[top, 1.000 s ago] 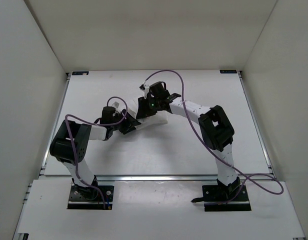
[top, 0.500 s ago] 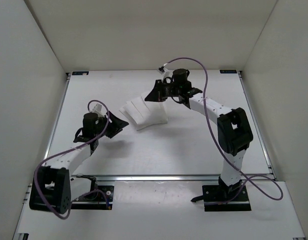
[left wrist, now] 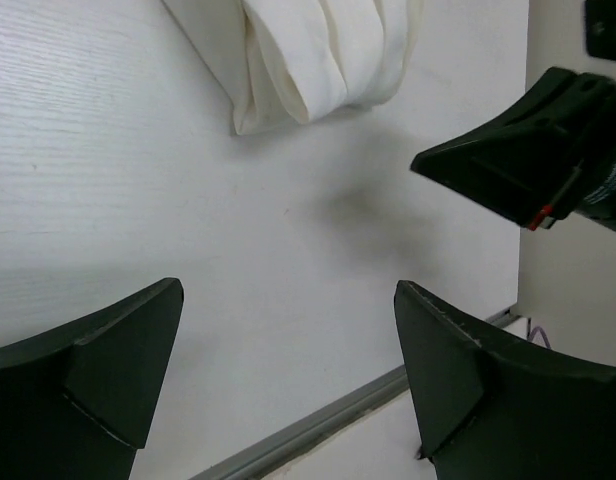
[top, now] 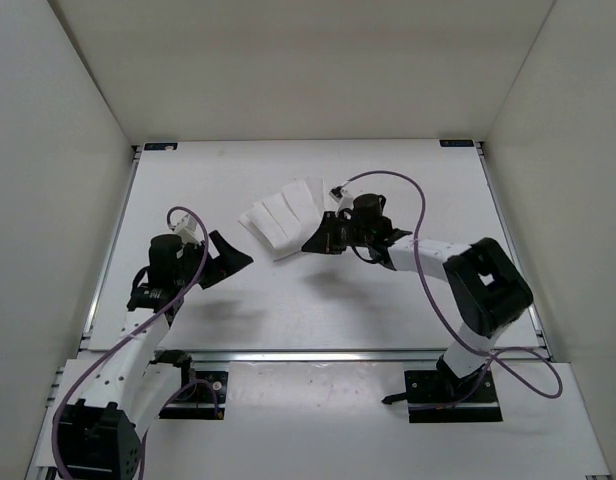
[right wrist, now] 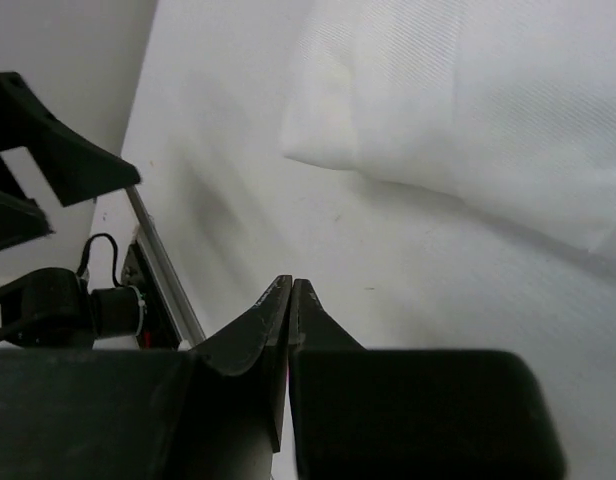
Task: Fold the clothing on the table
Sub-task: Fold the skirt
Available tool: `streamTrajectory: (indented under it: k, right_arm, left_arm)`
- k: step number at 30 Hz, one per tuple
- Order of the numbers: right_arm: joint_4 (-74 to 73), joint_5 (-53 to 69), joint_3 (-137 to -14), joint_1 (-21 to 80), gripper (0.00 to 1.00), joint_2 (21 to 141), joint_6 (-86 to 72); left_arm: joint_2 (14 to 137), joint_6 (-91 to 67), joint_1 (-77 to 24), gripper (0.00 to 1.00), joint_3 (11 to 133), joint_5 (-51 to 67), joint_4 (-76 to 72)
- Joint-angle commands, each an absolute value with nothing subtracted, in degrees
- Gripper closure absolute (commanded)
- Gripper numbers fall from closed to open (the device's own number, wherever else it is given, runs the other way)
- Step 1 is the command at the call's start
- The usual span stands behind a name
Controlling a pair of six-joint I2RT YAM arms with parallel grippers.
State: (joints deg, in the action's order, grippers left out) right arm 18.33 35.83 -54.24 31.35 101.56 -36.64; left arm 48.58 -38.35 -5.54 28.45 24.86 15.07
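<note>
The clothing [top: 283,220] is a white folded bundle lying flat on the table [top: 408,170], left of centre. My left gripper [top: 228,258] hangs near and left of it, open and empty, well apart from the cloth. In the left wrist view the clothing [left wrist: 318,60] lies beyond the wide-spread left gripper [left wrist: 288,288]. My right gripper [top: 316,243] sits just off the bundle's right near corner, shut on nothing. The right wrist view shows the right gripper [right wrist: 290,285] with its jaws pressed together above bare table [right wrist: 438,290], the clothing [right wrist: 468,120] ahead of it.
White walls [top: 68,150] enclose the table on three sides. A silver rail [top: 318,354] runs along the near edge, with both arm bases on its near side. Purple cables [top: 388,178] loop over each arm. The left gripper [right wrist: 58,150] shows at the left edge of the right wrist view.
Both arms have let go of the clothing and drawn away. The left gripper opened wide and pulled back near-left. The right gripper shut and swung round to the bundle's near right.
</note>
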Motion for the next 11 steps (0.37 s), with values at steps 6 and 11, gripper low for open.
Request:
streamTrajectory:
  k: [6,11]
  right_arm:
    - [25.9,30.5,-46.7,29.1,1.0,89.4,-36.4]
    - [22.7,30.0,-46.0,27.9,1.0,86.8,-33.7]
  left_arm:
    - [39.5,-36.6,-8.3,0.02,27.3,27.2,17.8]
    - [39.9,-35.4,-8.7,0.01,26.9,30.3,17.6]
